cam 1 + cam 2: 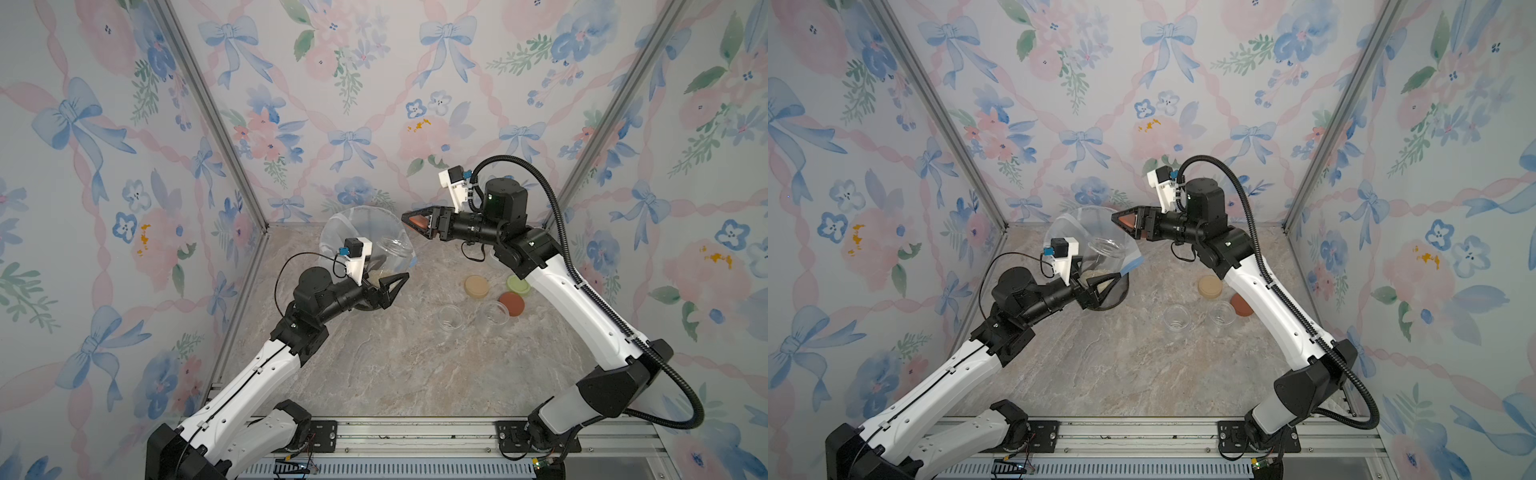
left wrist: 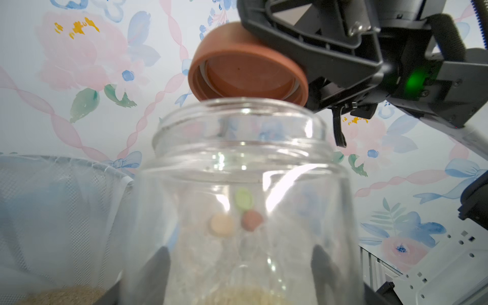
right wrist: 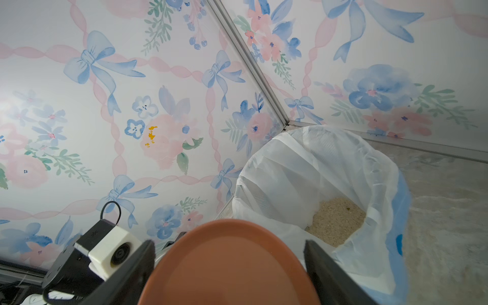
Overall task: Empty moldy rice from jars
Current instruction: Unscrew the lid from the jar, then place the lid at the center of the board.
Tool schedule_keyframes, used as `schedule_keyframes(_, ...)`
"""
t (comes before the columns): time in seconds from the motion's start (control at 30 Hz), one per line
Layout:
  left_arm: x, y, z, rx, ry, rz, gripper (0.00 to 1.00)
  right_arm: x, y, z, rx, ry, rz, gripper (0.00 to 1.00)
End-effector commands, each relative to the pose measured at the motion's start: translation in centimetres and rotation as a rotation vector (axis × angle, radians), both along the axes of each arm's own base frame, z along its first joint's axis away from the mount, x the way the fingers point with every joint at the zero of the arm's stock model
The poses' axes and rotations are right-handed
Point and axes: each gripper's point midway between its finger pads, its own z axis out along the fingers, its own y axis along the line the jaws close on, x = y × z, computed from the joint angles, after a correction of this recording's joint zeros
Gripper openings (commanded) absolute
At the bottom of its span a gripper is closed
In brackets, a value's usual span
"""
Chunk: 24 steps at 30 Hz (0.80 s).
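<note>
Left gripper (image 1: 388, 286): jaws clamped on open jar (image 2: 245, 169), held by lined bin (image 3: 290, 163). Moldy rice (image 2: 245, 295) lies in jar base, not yet tipped. Right gripper (image 1: 415, 226): jaws clamped on rust-red lid (image 2: 248, 71), clear of jar mouth. Rice pile (image 3: 338, 219) already in bin. Two empty jars (image 1: 451, 318) (image 1: 494, 313) stand on table (image 1: 374, 374) near three loose lids (image 1: 477, 286) — fourth jar not made out. Judged well along — at least this pour left.

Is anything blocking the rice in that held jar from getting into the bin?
Nothing visible. The rust-red lid is off, gripped by the right hand and held clear of the jar. The left hand holds that jar by the lined bin, whose top is open.
</note>
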Motion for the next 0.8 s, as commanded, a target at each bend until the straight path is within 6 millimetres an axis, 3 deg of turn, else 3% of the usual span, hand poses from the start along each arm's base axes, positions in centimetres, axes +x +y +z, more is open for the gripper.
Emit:
schedule_keyframes(0.0, -0.7, 0.8, 3.5, -0.072, -0.103, 0.008, 0.00, 2.5, -2.7, -2.8, -0.092, 0.040, -0.121, 0.48)
schedule_keyframes(0.3, -0.9, 1.3, 3.9, -0.080, -0.106, 0.027, 0.00, 8.0, -8.9, -12.1, -0.259, 0.202, -0.341, 0.46)
schedule_keyframes(0.77, -1.5, 2.3, 4.9, -0.065, -0.106, 0.047, 0.00, 13.8, -10.9, -26.5, -0.594, 0.374, -0.403, 0.46)
